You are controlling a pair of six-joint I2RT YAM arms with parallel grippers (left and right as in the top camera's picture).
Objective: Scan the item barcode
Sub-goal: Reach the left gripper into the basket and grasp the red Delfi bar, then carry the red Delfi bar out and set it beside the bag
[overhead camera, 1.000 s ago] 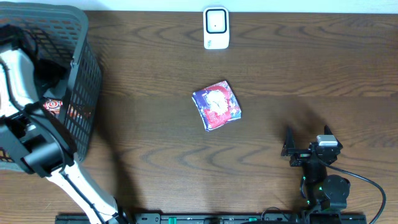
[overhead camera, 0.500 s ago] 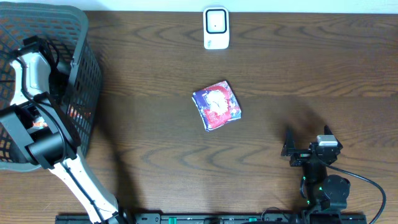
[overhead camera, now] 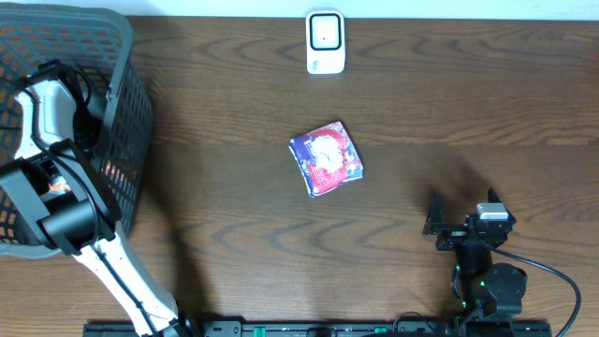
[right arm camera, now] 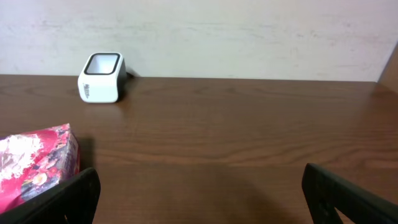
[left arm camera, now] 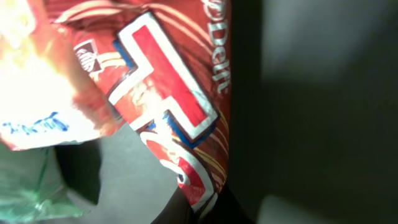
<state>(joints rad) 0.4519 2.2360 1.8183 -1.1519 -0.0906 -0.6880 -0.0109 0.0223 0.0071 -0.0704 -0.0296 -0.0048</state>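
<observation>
From overhead, my left arm (overhead camera: 42, 112) reaches down into the basket (overhead camera: 126, 56) at the worktop's (overhead camera: 421, 112) left edge; the left gripper is hidden there. Only the left wrist view shows what lies below: a red packet (left arm camera: 180, 93) in the upper middle, with other packets at its left. The jaws are together, but I cannot tell whether they pinch it. The right gripper (right arm camera: 199, 202), near the front right corner, has its jaws wide apart around nothing. A blue-and-red pouch (overhead camera: 326, 159) lies mid-worktop, and the scanner (overhead camera: 325, 42) stands at the far edge.
</observation>
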